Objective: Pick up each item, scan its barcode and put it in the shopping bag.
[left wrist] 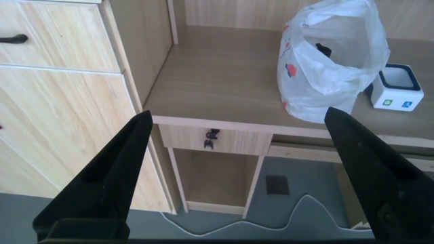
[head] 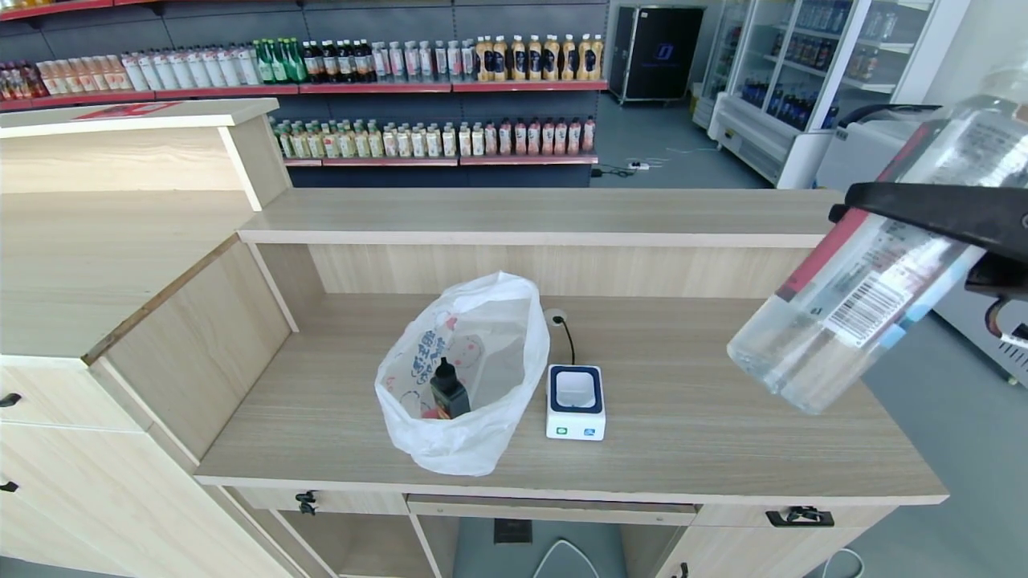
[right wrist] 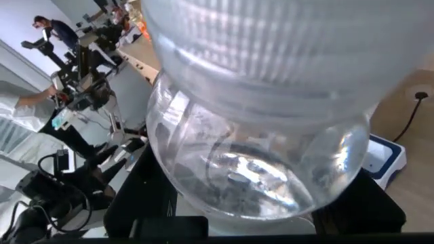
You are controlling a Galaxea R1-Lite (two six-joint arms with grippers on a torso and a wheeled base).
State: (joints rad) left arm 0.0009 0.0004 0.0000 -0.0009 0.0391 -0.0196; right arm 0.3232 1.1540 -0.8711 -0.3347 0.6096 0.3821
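Observation:
My right gripper (head: 956, 241) is shut on a clear plastic water bottle (head: 859, 281), held tilted high at the right, close to the head camera, its barcode label facing up. The same bottle (right wrist: 271, 122) fills the right wrist view. On the wooden counter (head: 683, 433) stands a white shopping bag (head: 470, 377), open at the top, with a dark bottle (head: 448, 389) inside. A small white scanner (head: 575, 400) sits just right of the bag. My left gripper (left wrist: 237, 183) is open and empty, held high off the counter's front left corner, with the bag (left wrist: 332, 57) farther off.
A raised wooden ledge (head: 530, 217) runs behind the counter and a taller cabinet (head: 112, 241) stands at the left. The scanner's black cable (head: 569, 337) runs to a port at the back. Drawers with black handles (head: 799, 516) sit under the counter. Shelves of drinks line the far wall.

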